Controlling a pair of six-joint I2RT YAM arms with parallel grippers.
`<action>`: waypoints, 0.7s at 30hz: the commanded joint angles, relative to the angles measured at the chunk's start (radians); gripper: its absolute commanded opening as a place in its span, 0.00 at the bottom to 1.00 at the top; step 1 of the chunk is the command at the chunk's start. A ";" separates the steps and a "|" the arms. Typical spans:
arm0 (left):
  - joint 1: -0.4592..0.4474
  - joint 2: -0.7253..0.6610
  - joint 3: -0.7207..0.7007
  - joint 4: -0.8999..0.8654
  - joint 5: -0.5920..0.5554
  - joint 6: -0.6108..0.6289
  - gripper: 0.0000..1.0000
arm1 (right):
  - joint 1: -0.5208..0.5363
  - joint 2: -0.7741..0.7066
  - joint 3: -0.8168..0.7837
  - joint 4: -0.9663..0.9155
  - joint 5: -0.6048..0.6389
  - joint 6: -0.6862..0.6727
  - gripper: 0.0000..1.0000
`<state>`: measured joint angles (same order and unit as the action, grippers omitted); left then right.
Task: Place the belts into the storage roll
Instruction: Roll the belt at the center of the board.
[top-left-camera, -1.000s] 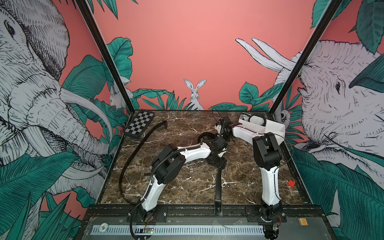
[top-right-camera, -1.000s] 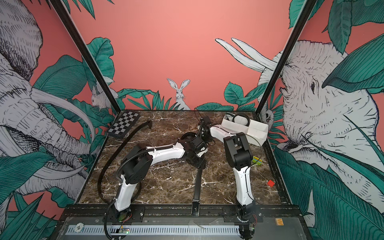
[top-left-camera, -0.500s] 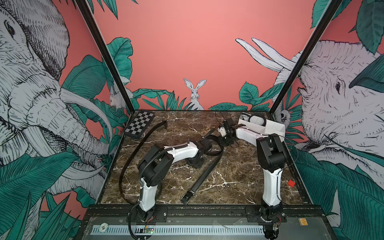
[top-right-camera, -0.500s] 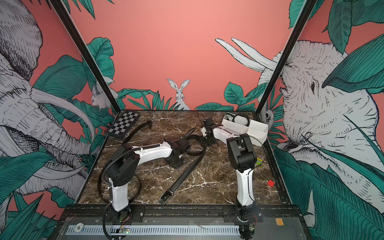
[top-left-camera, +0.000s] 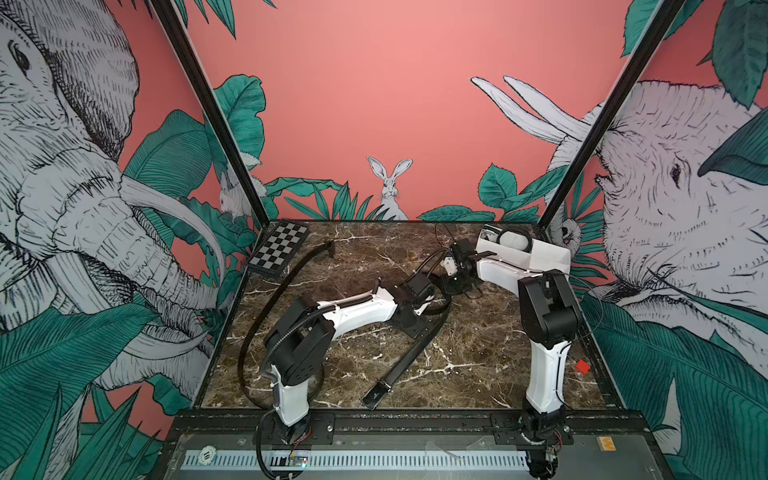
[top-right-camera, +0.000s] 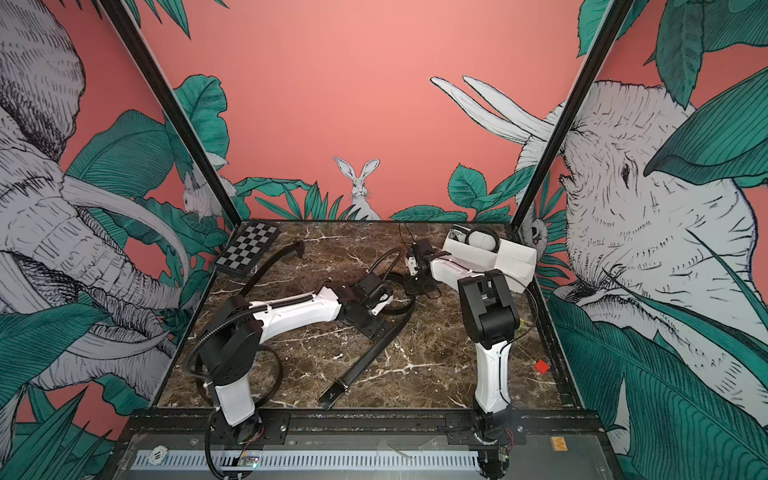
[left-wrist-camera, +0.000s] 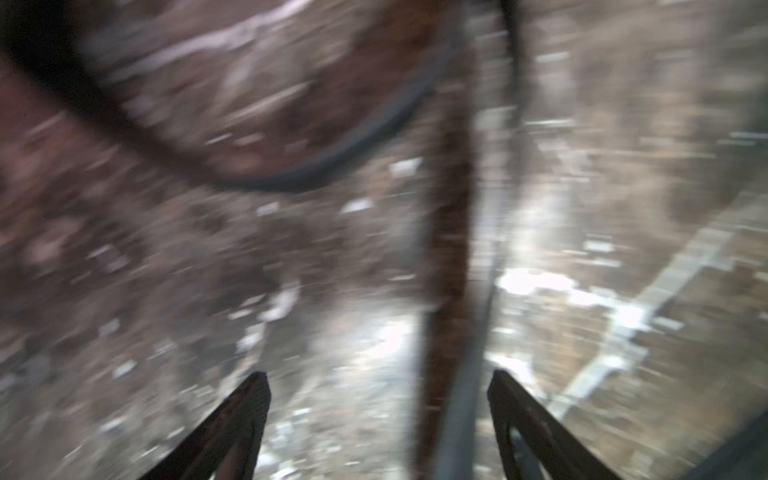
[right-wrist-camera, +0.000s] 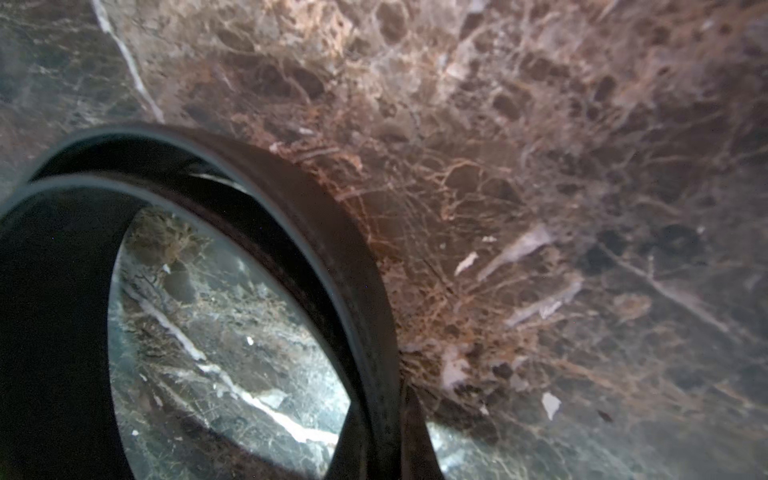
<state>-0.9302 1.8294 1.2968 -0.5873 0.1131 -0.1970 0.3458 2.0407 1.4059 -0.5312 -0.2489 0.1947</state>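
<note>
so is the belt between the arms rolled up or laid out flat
Partly: the belt curls into a loop at its far end, the rest lies straight on the table.

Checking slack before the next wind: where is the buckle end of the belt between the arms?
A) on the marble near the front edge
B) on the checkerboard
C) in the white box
A: the belt runs straight toward the front, and its buckle end lies flat on the marble table near its front edge.
</note>
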 joint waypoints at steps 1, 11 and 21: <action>0.003 0.011 -0.055 0.112 0.173 0.015 0.85 | -0.007 0.049 -0.041 -0.116 0.031 0.009 0.00; 0.001 0.128 -0.049 0.099 0.233 0.004 0.44 | -0.007 0.045 -0.031 -0.127 0.046 0.009 0.00; 0.002 0.019 0.028 -0.159 -0.374 0.173 0.00 | -0.013 0.017 -0.066 -0.156 0.048 0.023 0.00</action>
<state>-0.9352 1.9129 1.2816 -0.5800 0.0357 -0.1211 0.3443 2.0346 1.4025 -0.5465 -0.2485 0.2066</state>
